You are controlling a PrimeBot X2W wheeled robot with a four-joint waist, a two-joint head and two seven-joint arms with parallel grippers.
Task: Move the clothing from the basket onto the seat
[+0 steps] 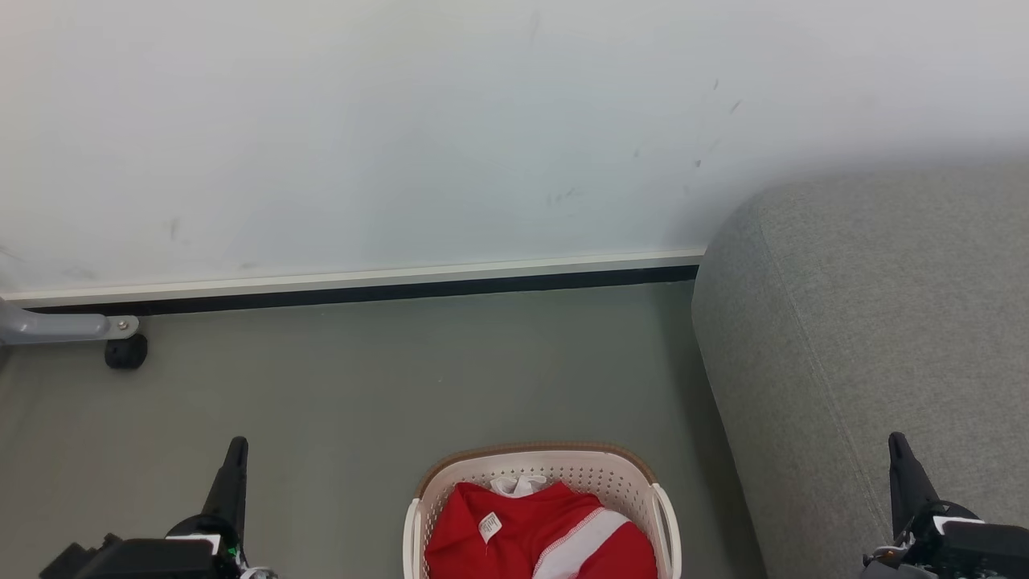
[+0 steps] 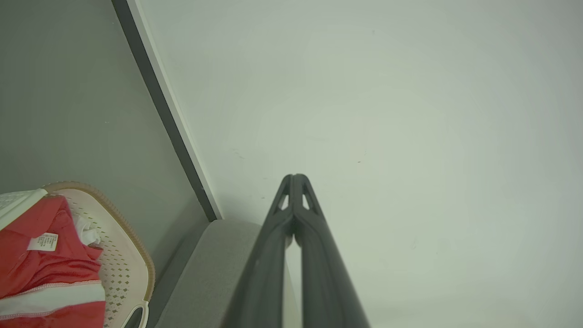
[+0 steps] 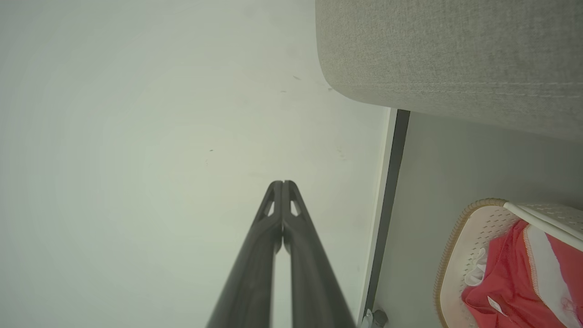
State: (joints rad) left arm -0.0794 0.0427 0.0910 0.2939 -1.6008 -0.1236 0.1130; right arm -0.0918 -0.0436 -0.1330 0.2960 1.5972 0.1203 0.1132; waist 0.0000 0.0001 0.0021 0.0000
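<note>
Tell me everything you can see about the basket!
The basket is cream-white plastic, rounded, with walls full of small holes and a brown band round the rim. A looped handle shows on each side. It stands upright on the grey floor, left of the sofa, with a strip of floor between them. Red clothing with a white stripe and a small white label lies inside. Its near end is cut off by the picture's edge.

We seem to be in a sparse, home-like room: sofa (image 1: 868, 338) at right, laundry basket (image 1: 563, 466) bottom centre, bare wall (image 1: 402, 121), grey floor (image 1: 362, 386).
</note>
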